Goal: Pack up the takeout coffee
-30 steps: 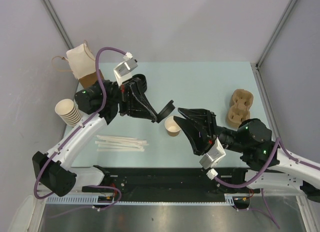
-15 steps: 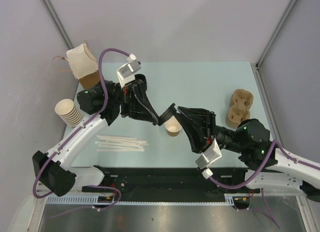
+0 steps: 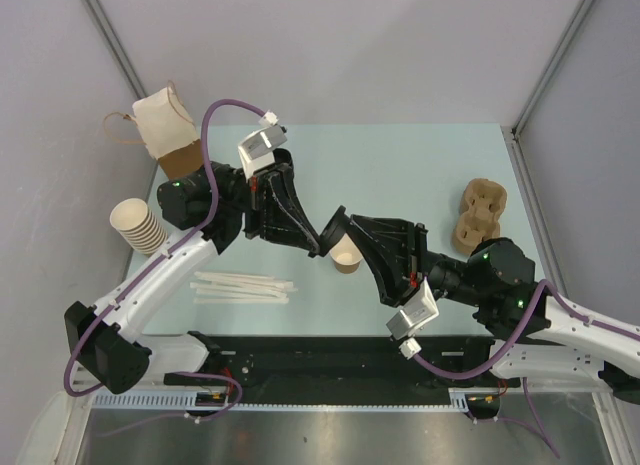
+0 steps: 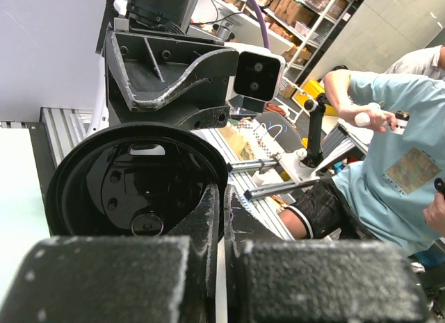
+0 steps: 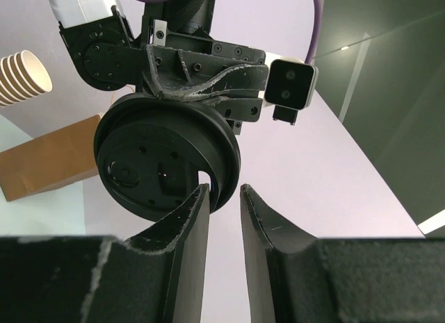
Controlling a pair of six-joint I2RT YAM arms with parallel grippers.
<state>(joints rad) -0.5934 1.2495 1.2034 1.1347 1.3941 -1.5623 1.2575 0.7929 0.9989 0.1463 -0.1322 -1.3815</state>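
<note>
**Two claws on one lid, cup open below them**

The left claw [image 4: 222,198] is clamped on the black lid [image 4: 132,191], holding it tilted. The right claw [image 5: 224,198], fingers narrowly parted, straddles the lid's opposite edge. The open kraft cup [image 3: 347,256] stands on the counter [image 3: 420,165], far below both claws' tips.
</note>
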